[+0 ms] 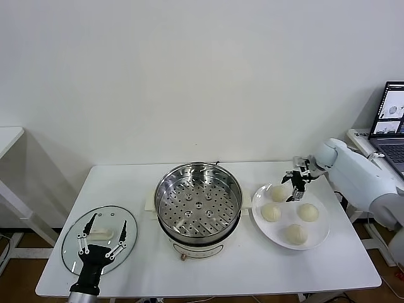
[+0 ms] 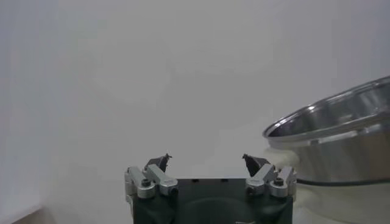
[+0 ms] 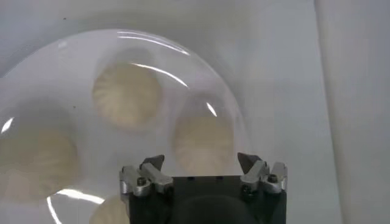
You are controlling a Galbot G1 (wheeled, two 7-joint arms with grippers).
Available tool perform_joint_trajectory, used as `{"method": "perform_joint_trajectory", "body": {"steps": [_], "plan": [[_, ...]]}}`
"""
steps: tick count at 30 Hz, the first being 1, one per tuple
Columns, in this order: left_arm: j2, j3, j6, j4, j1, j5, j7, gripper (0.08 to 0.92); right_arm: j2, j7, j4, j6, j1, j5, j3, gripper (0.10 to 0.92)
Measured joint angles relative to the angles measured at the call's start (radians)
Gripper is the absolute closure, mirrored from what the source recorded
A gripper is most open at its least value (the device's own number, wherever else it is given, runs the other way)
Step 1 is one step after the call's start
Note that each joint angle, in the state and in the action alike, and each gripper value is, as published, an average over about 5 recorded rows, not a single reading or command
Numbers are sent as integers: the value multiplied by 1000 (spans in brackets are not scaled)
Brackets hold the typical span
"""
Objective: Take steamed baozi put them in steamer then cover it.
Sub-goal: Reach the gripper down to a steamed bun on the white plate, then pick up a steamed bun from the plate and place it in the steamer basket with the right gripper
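Note:
The steamer [image 1: 199, 202] stands at the table's middle with its perforated tray bare; its wall also shows in the left wrist view [image 2: 341, 140]. Four baozi lie on a white plate [image 1: 319, 243] to its right: one at the far left [image 1: 278, 192], one nearer [image 1: 271, 213], one at the right [image 1: 308, 212] and one at the front [image 1: 297, 234]. My right gripper [image 1: 294, 191] hovers open just above the far-left baozi [image 3: 204, 143], its jaws on either side of it and apart from it [image 3: 201, 161]. The cover [image 1: 74, 249] lies flat at the table's left. My left gripper [image 1: 109, 221] is open above its handle [image 1: 101, 234] and holds nothing [image 2: 207, 161].
A laptop [image 1: 391, 120] stands on a separate surface at the far right, beside my right arm. Another table's edge [image 1: 9, 136] shows at the far left. The white wall is behind the table. Other baozi [image 3: 127, 97] show on the plate [image 3: 183, 61] in the right wrist view.

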Motion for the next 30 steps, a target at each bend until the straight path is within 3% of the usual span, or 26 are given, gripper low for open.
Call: {"method": "perform_joint_trajectory", "body": {"steps": [7,17,30], "plan": [[0,-1,-6,6,-2,0,-2,177,20,6,-21,3,-2,-20,-8,299],[-3,-3,-16,0,-1,0,-6,177,14,19,1,13,18,-19,-36,357],[-2,2,-37,-12,0,0,-7,177,-29,-33,293,155,250,57,-193,368]]}}
